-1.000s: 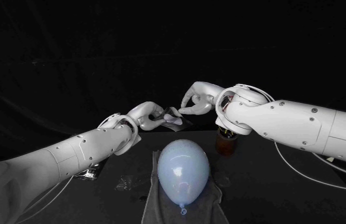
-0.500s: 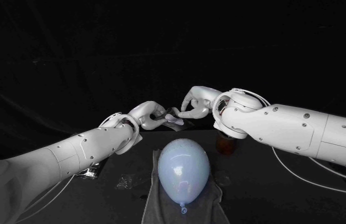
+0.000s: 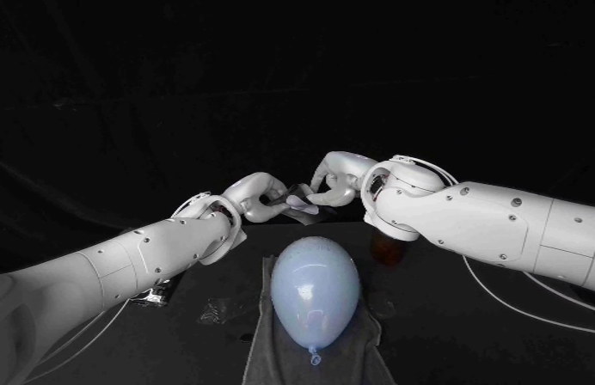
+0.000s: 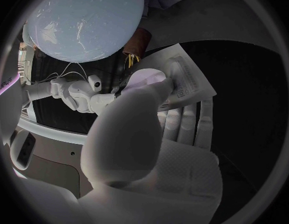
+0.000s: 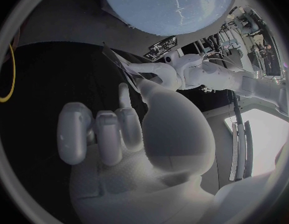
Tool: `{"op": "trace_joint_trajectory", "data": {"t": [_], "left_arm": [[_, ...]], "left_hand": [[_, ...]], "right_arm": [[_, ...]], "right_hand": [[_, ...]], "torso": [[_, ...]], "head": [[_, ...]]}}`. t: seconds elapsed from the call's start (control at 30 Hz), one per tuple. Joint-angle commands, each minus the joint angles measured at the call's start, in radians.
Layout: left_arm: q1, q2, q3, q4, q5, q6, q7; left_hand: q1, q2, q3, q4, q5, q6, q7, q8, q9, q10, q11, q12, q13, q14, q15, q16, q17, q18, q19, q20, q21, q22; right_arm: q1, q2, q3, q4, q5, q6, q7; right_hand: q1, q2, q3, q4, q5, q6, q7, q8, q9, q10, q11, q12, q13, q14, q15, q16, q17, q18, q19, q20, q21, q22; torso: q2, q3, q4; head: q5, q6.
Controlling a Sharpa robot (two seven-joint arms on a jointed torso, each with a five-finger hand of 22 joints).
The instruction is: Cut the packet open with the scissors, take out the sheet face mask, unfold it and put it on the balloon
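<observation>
My left hand (image 3: 258, 198) holds the pale packet (image 3: 302, 204) up above the far end of the table, pinching it between thumb and fingers (image 4: 181, 119). The printed face of the packet (image 4: 184, 79) is plain in the left wrist view. My right hand (image 3: 333, 183) is right against the packet from the other side. Its fingertips meet the packet's edge (image 5: 122, 64), with one finger (image 5: 124, 97) stretched toward it and the others curled. Whether it pinches the packet I cannot tell. The light blue balloon (image 3: 315, 286) lies below on a grey cloth (image 3: 266, 346).
A brown holder (image 3: 390, 249) stands just right of the balloon, partly behind my right arm. Crumpled clear plastic (image 3: 213, 313) lies left of the cloth, with a small dark object (image 3: 154, 297) beyond it under my left arm.
My right hand has moved left and closed in on the packet until its fingertips meet it. My left hand has kept the packet almost still.
</observation>
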Motion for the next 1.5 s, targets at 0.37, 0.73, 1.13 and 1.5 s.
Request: {"op": "trace_joint_trajectory", "data": {"t": [0.37,0.73,1.13,1.5], "left_arm": [[0.004,-0.003,0.002,0.026,0.02,-0.027,0.016],[0.004,-0.009,0.004,0.036,0.085,-0.07,0.039],[0.004,-0.009,0.01,0.05,0.119,-0.087,0.049],[0.005,-0.003,0.011,0.058,0.13,-0.055,0.055]], "left_hand": [[-0.007,0.009,0.001,-0.009,0.003,-0.001,0.004,0.002,0.071,0.01,-0.003,-0.004,0.002,0.005,0.001,-0.008,0.002,0.007,-0.009,-0.001,0.009,0.005],[-0.01,0.011,0.005,-0.014,0.003,-0.002,0.004,0.001,0.071,0.009,-0.003,-0.004,0.002,0.005,0.001,-0.009,0.002,0.007,-0.012,-0.001,0.017,0.01],[-0.014,0.012,0.008,-0.017,0.003,-0.002,0.005,0.0,0.072,0.008,-0.002,-0.004,0.002,0.004,0.002,-0.011,0.003,0.006,-0.016,-0.001,0.023,0.014],[-0.018,0.012,0.012,-0.019,0.003,-0.003,0.005,-0.001,0.073,0.007,-0.002,-0.005,0.001,0.004,0.003,-0.012,0.004,0.005,-0.023,0.0,0.026,0.016]], "right_arm": [[-0.011,0.002,-0.005,-0.007,-0.016,0.045,-0.013],[-0.023,-0.032,-0.008,0.0,-0.011,0.065,-0.018],[-0.036,-0.062,-0.01,0.017,0.071,0.038,0.023],[-0.043,-0.073,-0.01,0.026,0.221,-0.08,0.118]], "right_hand": [[0.026,-0.005,0.023,-0.02,-0.058,0.002,0.003,0.005,0.008,0.037,0.001,-0.012,0.168,0.104,0.005,0.005,0.259,-0.012,-0.006,-0.003,-0.011,0.09],[0.041,-0.005,0.04,-0.037,-0.052,0.008,0.001,0.011,0.015,0.034,0.0,-0.015,0.167,0.103,0.004,0.004,0.256,-0.011,-0.009,-0.002,-0.016,0.089],[0.058,0.024,0.09,-0.062,-0.027,0.058,-0.029,0.051,0.039,0.049,-0.026,0.008,0.183,0.105,-0.016,0.006,0.263,-0.015,0.002,-0.017,-0.003,0.104],[0.047,0.111,0.224,-0.098,-0.11,0.07,-0.052,0.126,0.095,0.084,-0.049,0.074,0.228,0.105,-0.038,0.006,0.263,-0.019,0.013,-0.042,0.01,0.122]], "torso": [[0.0,0.0001,-0.0007],[0.0,0.0008,-0.0021],[-0.001,0.0,-0.001],[0.0,0.0,-0.0006]], "head": [[0.0,-0.006],[0.0,-0.008],[0.001,-0.006],[0.001,-0.008]]}}
